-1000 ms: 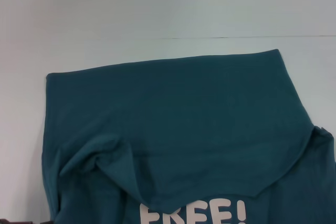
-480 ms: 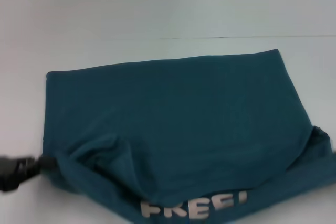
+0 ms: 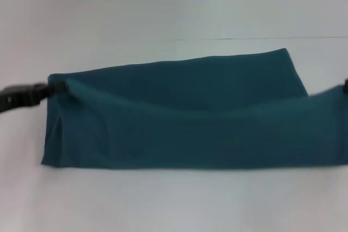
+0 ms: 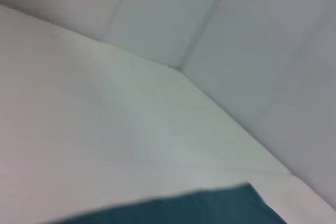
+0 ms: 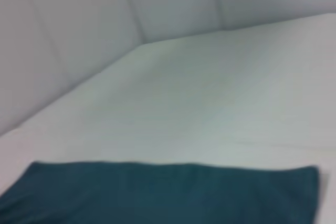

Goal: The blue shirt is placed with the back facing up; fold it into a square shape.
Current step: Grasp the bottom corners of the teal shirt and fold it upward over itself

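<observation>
Left gripper clamped on the far left corner of the blue shirt, which stretches rightward from it as a folded plain-side-up band across the white table, right gripper barely visible at the right corner, grip unclear.

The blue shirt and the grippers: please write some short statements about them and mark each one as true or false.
1. The blue shirt lies on the white table. True.
2. The white letters "FREE!" show on top of the shirt. False: only plain blue fabric shows in the head view.
3. The left gripper is at the shirt's far left corner. True.
4. The shirt is folded into a square. False: it forms a long, wide band.
5. The right gripper is over the middle of the shirt. False: only a dark bit shows at the right edge of the head view, by the raised fabric.
</observation>
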`<control>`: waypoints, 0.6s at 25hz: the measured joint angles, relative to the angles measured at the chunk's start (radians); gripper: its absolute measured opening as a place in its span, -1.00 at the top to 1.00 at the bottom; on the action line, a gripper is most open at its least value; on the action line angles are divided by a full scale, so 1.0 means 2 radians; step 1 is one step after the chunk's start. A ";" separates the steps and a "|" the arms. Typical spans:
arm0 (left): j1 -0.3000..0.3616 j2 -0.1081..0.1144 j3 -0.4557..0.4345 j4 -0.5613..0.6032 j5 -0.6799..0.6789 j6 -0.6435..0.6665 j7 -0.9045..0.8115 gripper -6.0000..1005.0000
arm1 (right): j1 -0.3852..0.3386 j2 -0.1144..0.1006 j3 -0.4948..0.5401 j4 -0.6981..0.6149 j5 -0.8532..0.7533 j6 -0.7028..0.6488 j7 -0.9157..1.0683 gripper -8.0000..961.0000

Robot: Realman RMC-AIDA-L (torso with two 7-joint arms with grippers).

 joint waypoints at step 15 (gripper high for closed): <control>-0.079 -0.018 0.025 -0.073 -0.009 -0.336 0.013 0.93 | 0.123 0.021 -0.038 0.112 0.012 0.331 -0.050 0.76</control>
